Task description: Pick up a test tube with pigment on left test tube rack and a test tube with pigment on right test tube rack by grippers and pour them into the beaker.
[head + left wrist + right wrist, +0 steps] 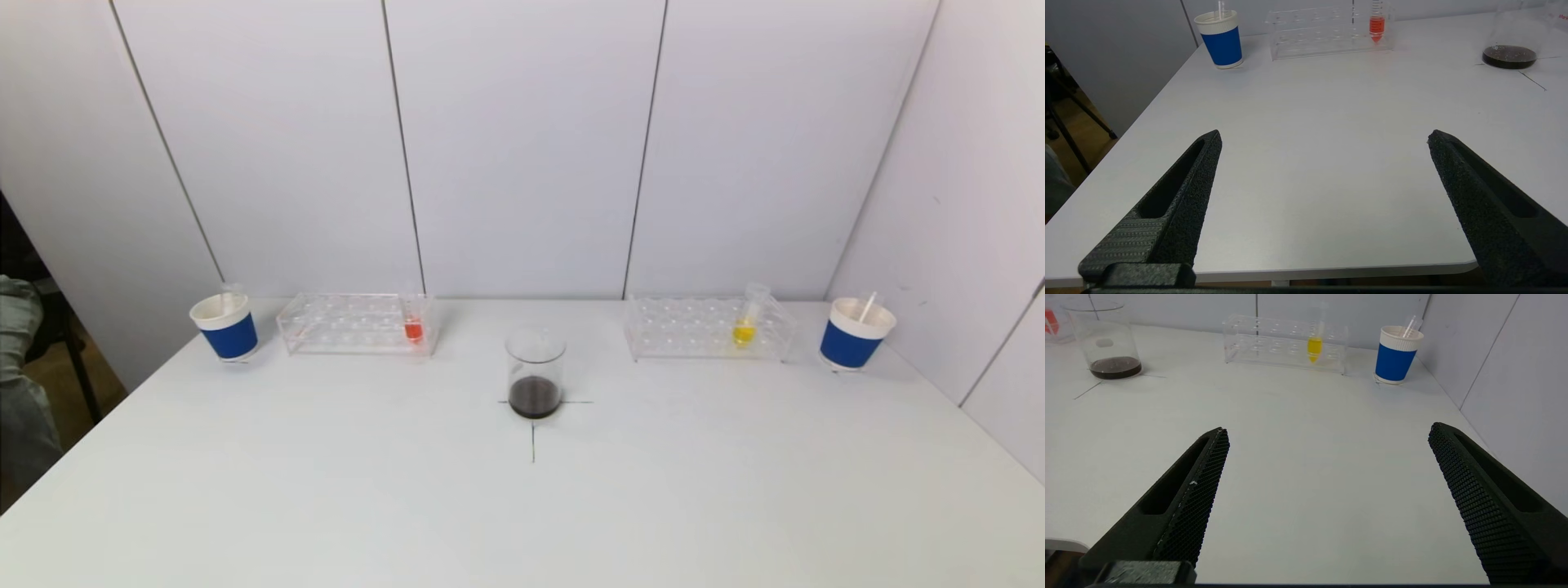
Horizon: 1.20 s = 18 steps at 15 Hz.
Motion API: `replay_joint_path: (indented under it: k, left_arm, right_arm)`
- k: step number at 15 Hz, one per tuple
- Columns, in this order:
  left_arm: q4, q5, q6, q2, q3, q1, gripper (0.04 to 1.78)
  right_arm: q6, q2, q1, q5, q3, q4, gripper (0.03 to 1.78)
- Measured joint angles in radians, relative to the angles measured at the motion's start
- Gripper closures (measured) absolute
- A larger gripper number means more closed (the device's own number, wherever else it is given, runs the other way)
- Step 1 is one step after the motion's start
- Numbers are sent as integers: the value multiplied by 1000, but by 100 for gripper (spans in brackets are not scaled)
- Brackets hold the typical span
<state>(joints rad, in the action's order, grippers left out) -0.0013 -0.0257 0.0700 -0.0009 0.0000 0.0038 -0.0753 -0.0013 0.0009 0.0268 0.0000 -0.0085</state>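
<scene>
Both grippers spread, holding nothing, above the smooth white counter.
We note textured black wedge fingers on left gripper and right gripper; the cylindrical glass beaker stands centre frame.

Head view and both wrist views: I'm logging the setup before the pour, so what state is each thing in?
Beaker: upright, dark liquid at the bottom.
Red tube: standing in the left rack, holds pigment.
Yellow tube: leaning in the right rack, holds pigment.
Left cup: upright, empty tube inside.
Right cup: upright, empty tube inside.
Left tool: open, holding nothing, near table edge.
Right tool: open, holding nothing.
</scene>
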Motion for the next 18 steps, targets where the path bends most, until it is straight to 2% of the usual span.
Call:
replay_joint_path:
  k: [14,18]
  left_arm:
    - [0,0,0,0,0,0,6]
    - [0,0,0,0,0,0,6]
  right_arm:
    - [-6,0,0,0,0,7,4]
    - [83,0,0,-20,0,5,4]
